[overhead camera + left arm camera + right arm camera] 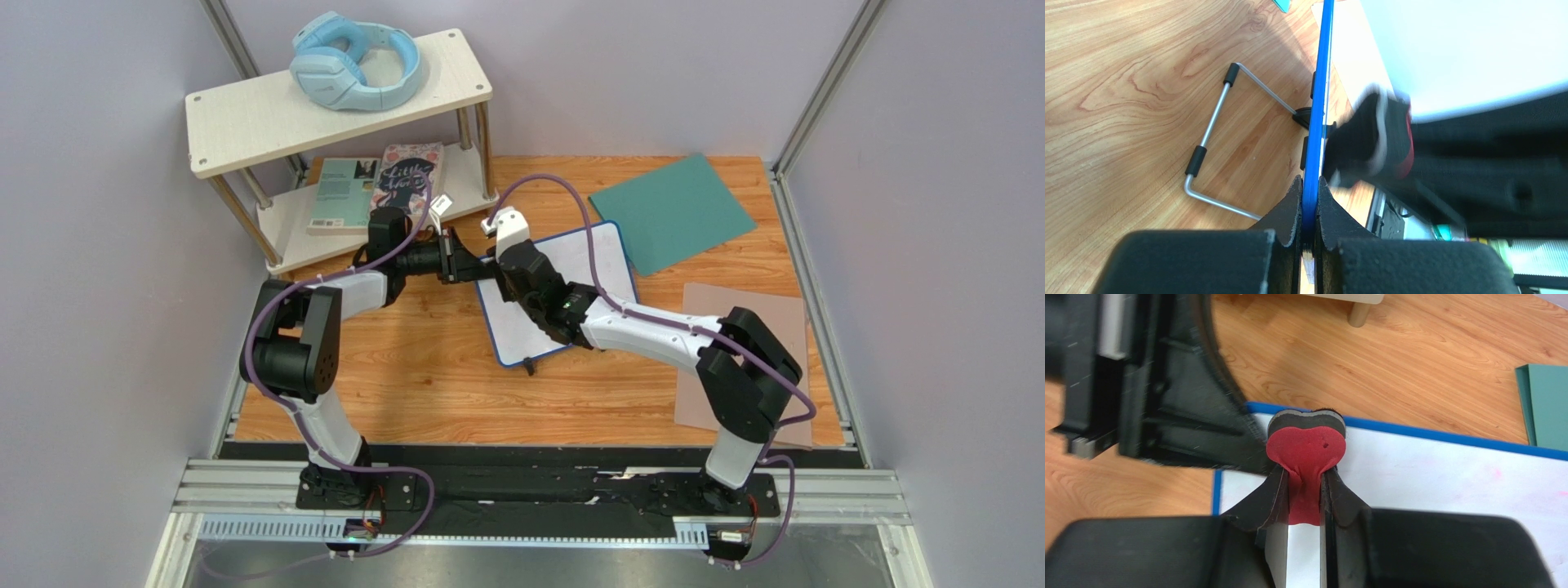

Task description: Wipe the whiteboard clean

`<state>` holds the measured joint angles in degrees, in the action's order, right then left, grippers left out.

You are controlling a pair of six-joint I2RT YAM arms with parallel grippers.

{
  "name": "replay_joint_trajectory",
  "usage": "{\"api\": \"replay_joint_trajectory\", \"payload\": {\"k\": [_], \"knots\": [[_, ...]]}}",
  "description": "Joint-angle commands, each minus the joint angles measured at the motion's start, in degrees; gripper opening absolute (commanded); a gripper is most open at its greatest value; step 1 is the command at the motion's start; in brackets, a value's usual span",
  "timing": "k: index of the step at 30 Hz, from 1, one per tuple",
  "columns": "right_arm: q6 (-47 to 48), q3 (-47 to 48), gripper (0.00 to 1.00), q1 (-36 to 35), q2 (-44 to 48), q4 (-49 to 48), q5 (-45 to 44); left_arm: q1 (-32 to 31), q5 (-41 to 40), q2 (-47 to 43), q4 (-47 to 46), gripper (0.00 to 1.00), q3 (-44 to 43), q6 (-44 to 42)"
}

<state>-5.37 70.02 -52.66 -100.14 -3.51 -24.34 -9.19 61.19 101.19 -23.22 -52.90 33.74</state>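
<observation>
The whiteboard (pixel 586 261), white with a thin blue frame, lies mid-table, propped on a wire stand (pixel 1209 147). My left gripper (pixel 472 263) is shut on its left frame edge; in the left wrist view the blue frame (pixel 1318 92) runs straight between the closed pads (pixel 1309 211). My right gripper (pixel 503 272) is shut on a red and black foam eraser (pixel 1306 444), which sits on the board near its far left corner. The eraser also shows blurred in the left wrist view (pixel 1376 138). The board face (pixel 1444 478) looks white, with only faint pink smudges (pixel 1494 471).
A teal sheet (pixel 672 211) lies behind the board on the right and a pinkish-brown mat (pixel 751 321) lies to the right under my right arm. A two-tier shelf (pixel 331 104) at back left holds blue headphones (pixel 356 61) and books (pixel 374 184).
</observation>
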Motion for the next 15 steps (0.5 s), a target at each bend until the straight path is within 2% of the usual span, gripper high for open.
{"api": "replay_joint_trajectory", "payload": {"k": [1,8,15], "knots": [[-0.52,0.38,0.0,-4.37,-1.02,-0.36,-5.89,0.31,-3.71,0.77,-0.68,0.0,0.52,-3.33],[-4.21,-0.05,0.0,-5.26,-3.05,3.33,-14.06,0.23,-3.71,0.68,-0.68,0.0,0.43,-3.33],[-6.67,-3.66,0.0,-3.94,-1.91,5.01,-13.54,0.31,-3.71,0.77,-0.77,0.0,0.52,-3.41]]}}
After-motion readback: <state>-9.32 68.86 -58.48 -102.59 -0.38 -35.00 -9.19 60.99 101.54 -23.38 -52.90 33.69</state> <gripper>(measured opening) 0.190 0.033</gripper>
